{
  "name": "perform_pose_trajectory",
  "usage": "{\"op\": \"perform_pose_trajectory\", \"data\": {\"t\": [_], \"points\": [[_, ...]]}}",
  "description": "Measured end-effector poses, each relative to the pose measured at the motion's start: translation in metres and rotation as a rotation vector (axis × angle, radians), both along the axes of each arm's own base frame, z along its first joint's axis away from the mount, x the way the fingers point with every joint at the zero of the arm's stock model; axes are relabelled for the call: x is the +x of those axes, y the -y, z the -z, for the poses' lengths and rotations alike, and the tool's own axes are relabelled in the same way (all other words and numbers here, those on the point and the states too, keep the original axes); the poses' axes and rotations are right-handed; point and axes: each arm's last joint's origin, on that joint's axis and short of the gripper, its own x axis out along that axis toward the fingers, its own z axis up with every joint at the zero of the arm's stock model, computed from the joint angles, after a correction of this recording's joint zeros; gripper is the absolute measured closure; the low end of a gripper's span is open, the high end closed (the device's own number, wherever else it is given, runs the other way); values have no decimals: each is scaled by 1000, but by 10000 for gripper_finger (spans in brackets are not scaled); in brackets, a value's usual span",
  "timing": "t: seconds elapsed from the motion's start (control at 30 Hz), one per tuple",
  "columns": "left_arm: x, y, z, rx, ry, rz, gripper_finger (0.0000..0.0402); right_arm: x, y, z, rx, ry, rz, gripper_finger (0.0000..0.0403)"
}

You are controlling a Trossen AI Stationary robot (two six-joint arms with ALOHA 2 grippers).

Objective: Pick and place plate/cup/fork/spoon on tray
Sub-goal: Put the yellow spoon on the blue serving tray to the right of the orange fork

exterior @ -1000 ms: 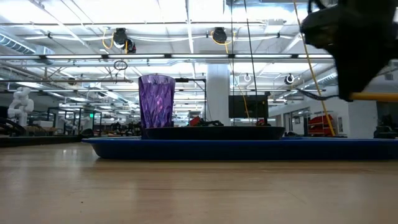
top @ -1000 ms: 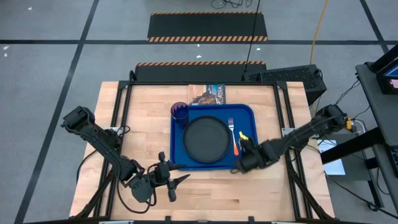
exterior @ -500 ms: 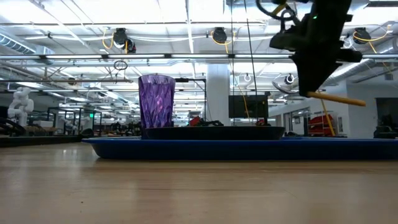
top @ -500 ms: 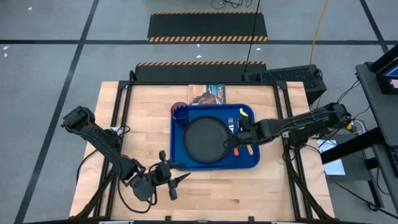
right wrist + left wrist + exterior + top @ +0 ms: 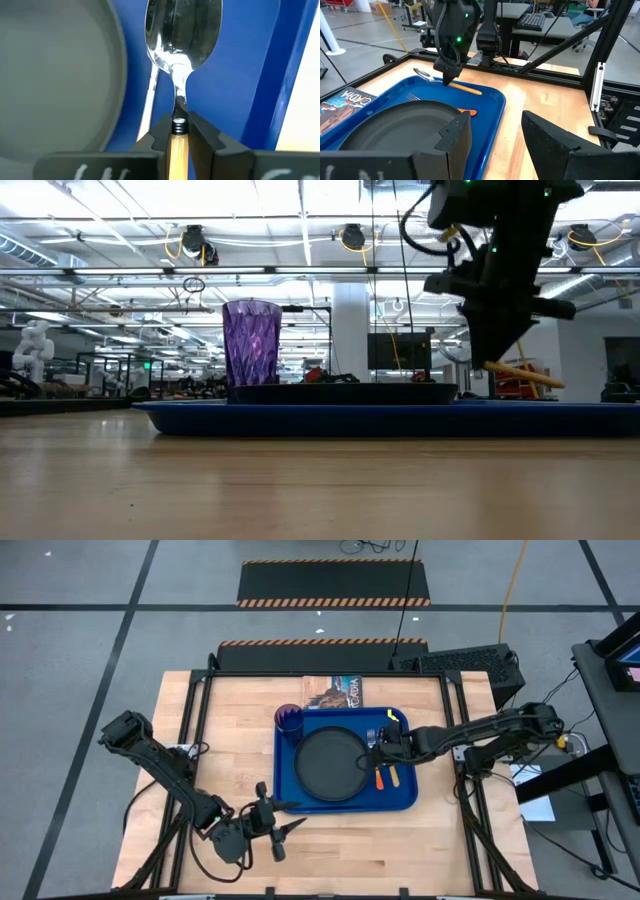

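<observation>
My right claw (image 5: 178,131) is clenched on the orange-handled silver spoon (image 5: 181,30), held above the bright blue rectangular plastic tray (image 5: 404,798) at 3 o'clock of the round dark plate (image 5: 333,762). Step: placing the spoon. Next, I judge: lower, release beside the orange-handled fork (image 5: 377,772), between plate rim and tray edge; little room. Purple ribbed cup (image 5: 289,720) sits at 10 o'clock. Left claw (image 5: 272,824) waits released over the tabletop (image 5: 230,740).
</observation>
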Motion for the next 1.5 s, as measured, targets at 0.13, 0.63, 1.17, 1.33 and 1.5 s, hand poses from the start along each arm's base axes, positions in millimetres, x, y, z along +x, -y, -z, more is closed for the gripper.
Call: {"op": "perform_pose_trajectory", "data": {"t": [0.13,0.63,1.17,1.33,1.5], "points": [[0,0,0,0,0,0,220,-5,3,15,19,-4,18,371],[1,-2,2,-6,-12,-11,220,-19,17,44,49,-1,115,371],[1,-2,2,-8,-11,-12,220,-16,21,47,71,11,138,371],[1,-2,2,-7,-13,-12,220,-12,22,56,65,-14,129,371],[0,-2,2,-4,-15,-12,220,-8,23,58,38,1,120,370]]}}
